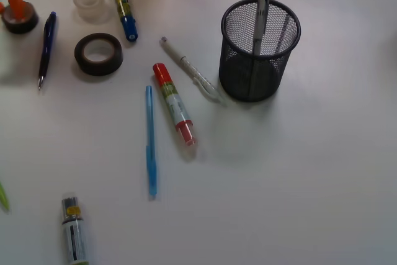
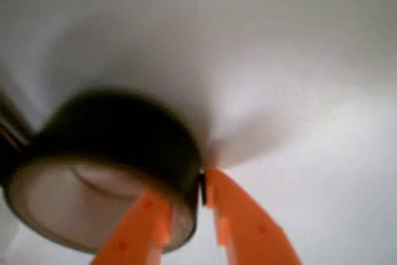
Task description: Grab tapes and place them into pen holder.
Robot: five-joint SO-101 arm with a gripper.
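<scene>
Front view
Landmark: round black wire-mesh pen holder (image 1: 259, 50), standing upright on the white worktop (image 1: 310, 184), with a dark-capped pen leaning inside it.
Orange hand (image 1: 15, 4): far to the left of the pen holder at the upper left edge, only partly in frame, down on a black tape roll.
Black tape roll at the hand (image 1: 20, 22): far left of the pen holder, flat on the worktop, partly cut by the frame edge.
Second black tape roll with pale inner core (image 1: 98, 54): well left of the pen holder, lying flat, free of the hand.
Translucent whitish tape roll (image 1: 90, 2): left of the pen holder and farther back, just behind the second black roll.
Red-capped glue stick (image 1: 173, 103): left of the pen holder and slightly forward, lying at a slant.
Clear white pen (image 1: 191, 69): just left of the pen holder, tip near its base.
Light blue pen (image 1: 150, 141): forward and left of the pen holder.
Dark blue pen (image 1: 46, 48): far left, between the two black rolls.

Wrist view
Hand (image 2: 201, 193): two orange fingers (image 2: 248, 228) astride the wall of the black tape roll (image 2: 118, 134), one inside the pale core, one outside, closed onto it.
Picture: blurred; whether the roll touches the worktop cannot be told.
</scene>
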